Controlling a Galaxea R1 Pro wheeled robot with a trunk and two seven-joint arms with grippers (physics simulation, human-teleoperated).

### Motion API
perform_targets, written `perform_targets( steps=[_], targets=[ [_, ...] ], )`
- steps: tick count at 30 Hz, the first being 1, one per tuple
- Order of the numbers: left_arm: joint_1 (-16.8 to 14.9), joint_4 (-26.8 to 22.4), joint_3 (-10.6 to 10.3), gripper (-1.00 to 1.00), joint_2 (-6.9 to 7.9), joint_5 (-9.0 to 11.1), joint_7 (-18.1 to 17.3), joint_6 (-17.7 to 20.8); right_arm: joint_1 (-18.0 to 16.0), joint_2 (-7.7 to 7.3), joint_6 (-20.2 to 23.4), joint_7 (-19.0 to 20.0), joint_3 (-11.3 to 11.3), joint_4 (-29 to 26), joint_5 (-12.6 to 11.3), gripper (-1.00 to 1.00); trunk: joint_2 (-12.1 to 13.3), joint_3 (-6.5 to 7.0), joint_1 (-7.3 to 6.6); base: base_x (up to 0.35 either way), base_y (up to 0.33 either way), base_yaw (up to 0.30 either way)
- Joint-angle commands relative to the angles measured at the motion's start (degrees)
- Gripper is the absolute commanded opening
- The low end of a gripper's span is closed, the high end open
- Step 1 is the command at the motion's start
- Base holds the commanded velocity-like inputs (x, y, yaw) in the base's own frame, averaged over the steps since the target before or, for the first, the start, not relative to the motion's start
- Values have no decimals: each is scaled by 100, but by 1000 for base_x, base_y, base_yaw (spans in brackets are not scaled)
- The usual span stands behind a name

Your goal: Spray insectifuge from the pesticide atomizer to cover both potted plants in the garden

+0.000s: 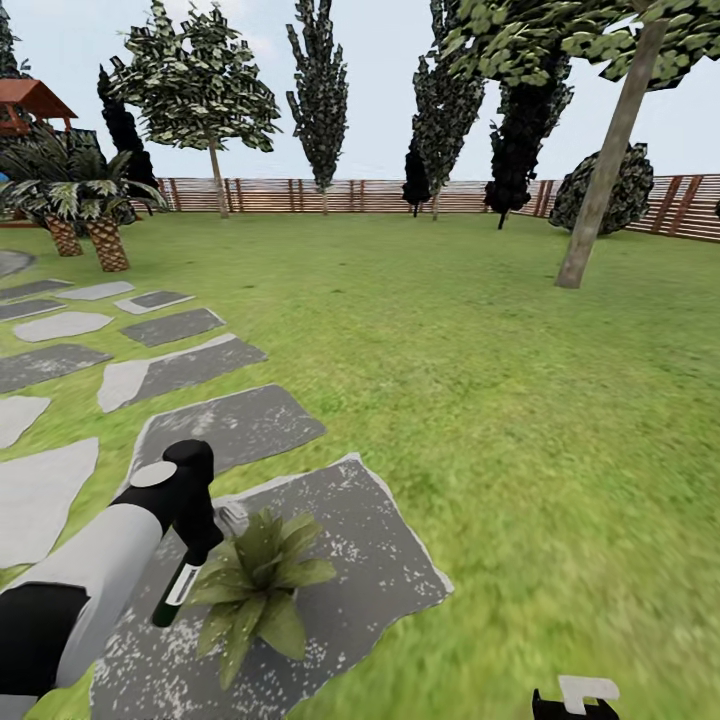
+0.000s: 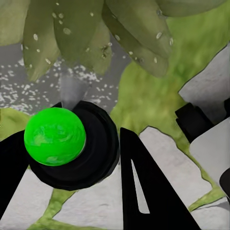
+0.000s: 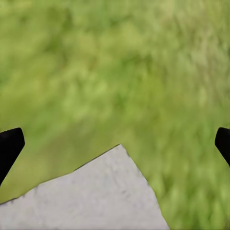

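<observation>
One potted plant (image 1: 256,583), a low rosette of broad green leaves, stands on a grey slab (image 1: 370,560) in the garden lawn. Its leaves (image 2: 96,33) carry white droplets, and white specks dot the slab around it. My left gripper (image 1: 196,540) is shut on the pesticide atomizer (image 1: 178,588), a slim dark bottle with a white label, held just left of the plant. In the left wrist view the atomizer (image 2: 72,143) is a black round top with a bright green ball, between black fingers (image 2: 148,191). My right gripper (image 1: 575,700) hangs open over grass, fingers (image 3: 9,146) wide apart.
Grey stepping slabs (image 1: 180,370) run away to the left across the lawn. Palms (image 1: 95,215) stand far left. A leaning tree trunk (image 1: 605,170) rises at right. A brown slatted fence (image 1: 350,195) closes the back. A slab corner (image 3: 91,196) lies below the right gripper.
</observation>
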Motion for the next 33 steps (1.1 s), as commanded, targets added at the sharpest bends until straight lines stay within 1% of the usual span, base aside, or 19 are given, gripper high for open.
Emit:
perform_targets(
  steps=[1,5,11,15,18,28,33],
  targets=[
    [0,-4,-30,-100,24,-26,-54,57,-4,0,-19,-18,-45,12,60,100,-2,-5,-1,0,-4,7],
    [55,186,-38,-100,27,-26,-54,38,-3,0,-17,-18,-45,16,60,100,-2,-6,-1,0,-1,60],
    [178,233,-32,-100,-34,-41,-46,37,-3,9,-17,-18,-45,13,60,100,-2,-6,-1,0,0,250],
    [195,228,-31,-100,-9,-39,-46,41,-3,9,-19,-18,-45,8,60,100,-2,-6,-1,0,0,241],
    [196,221,-40,-100,-29,-51,-46,51,-3,2,-19,-18,-45,11,60,100,-2,-6,-1,0,0,38],
    [188,155,-21,-100,-5,-51,-46,61,-3,-9,-19,-18,-45,18,60,100,-2,-6,-1,1,0,2],
    [188,155,-33,-100,-15,-46,-46,61,-3,-9,-19,-18,-45,16,60,100,-2,-6,-1,170,-4,0]
  ],
)
